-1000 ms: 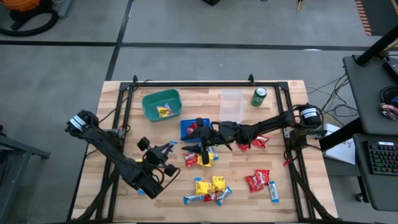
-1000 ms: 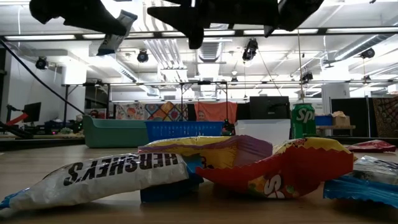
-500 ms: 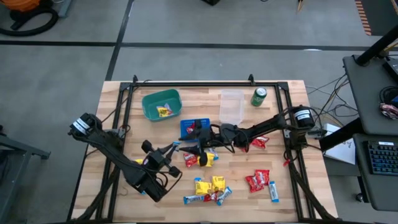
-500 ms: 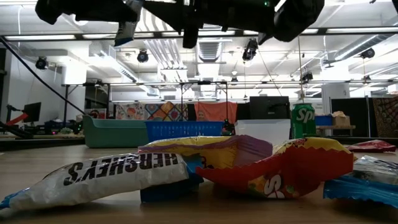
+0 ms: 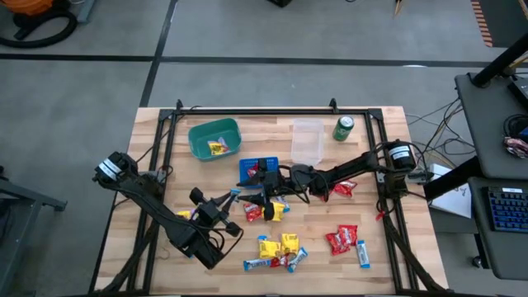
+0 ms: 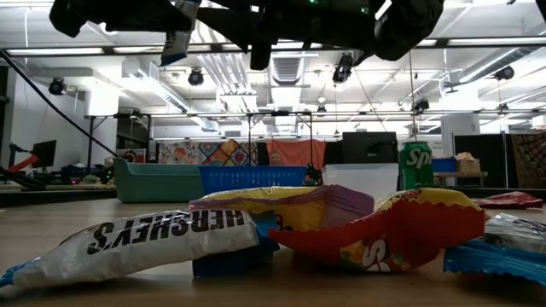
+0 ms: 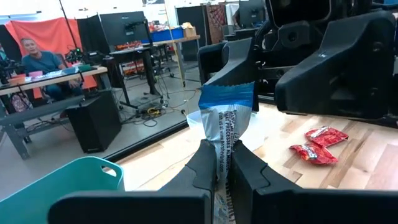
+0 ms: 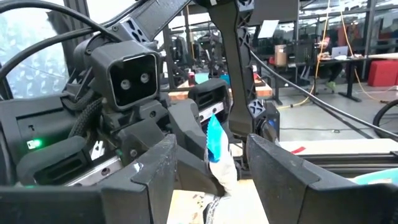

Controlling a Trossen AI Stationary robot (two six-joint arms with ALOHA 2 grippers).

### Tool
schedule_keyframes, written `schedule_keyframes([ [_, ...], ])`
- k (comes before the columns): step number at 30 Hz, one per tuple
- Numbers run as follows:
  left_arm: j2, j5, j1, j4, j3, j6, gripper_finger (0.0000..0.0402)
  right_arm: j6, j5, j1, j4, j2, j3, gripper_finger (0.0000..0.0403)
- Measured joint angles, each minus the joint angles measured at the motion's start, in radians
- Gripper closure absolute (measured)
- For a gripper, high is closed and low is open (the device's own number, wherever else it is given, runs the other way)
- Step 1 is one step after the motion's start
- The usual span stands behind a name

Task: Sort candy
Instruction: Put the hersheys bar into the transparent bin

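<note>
High view: the left gripper (image 5: 232, 195) hangs over the counter (image 5: 388, 272) near its middle, tip to tip with the right gripper (image 5: 266, 191), beside the blue basket (image 5: 247, 168). Loose candy (image 5: 279, 250) lies scattered toward the front, and the teal basket (image 5: 213, 137) holds a few yellow pieces.

Low view: both arms show only as dark shapes overhead; a blue-and-white scrap hangs from one, probably the candy in hand.

Left wrist view: the left gripper's fingers are pressed together on a blue-and-white candy bar (image 7: 224, 118), lifted clear.

Right wrist view: the right gripper's fingers (image 8: 153, 174) stand spread on either side of that bar (image 8: 216, 146).

This looks like a hand-over: next, the right gripper must close on the bar before the left lets go.
</note>
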Motion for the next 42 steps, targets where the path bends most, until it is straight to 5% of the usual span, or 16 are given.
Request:
schedule_keyframes([
  [13, 0.0, 0.104, 0.0, 0.024, 0.0, 0.073, 0.0401, -0.042, 0.05, -0.002, -0.042, 0.0, 0.0, 0.0219],
  [23, 0.0, 0.042, 0.012, 0.037, 0.0, 0.09, 0.0401, -0.024, -0.004, -0.001, -0.063, 0.0, 0.0, 0.0237],
  [29, 0.0, 0.068, 0.028, 0.158, 0.0, 0.239, 0.0401, -0.035, -0.007, -0.002, -0.064, 0.001, 0.0, 0.0248],
  [34, 0.0, 0.099, 0.033, 0.259, 0.001, 0.405, 0.0401, -0.036, -0.012, -0.001, -0.064, 0.019, 0.0, 0.0278],
  [42, 0.0, 0.118, 0.033, 0.265, 0.001, 0.415, 0.039, -0.048, -0.013, -0.001, -0.065, 0.026, 0.001, 0.0368],
])
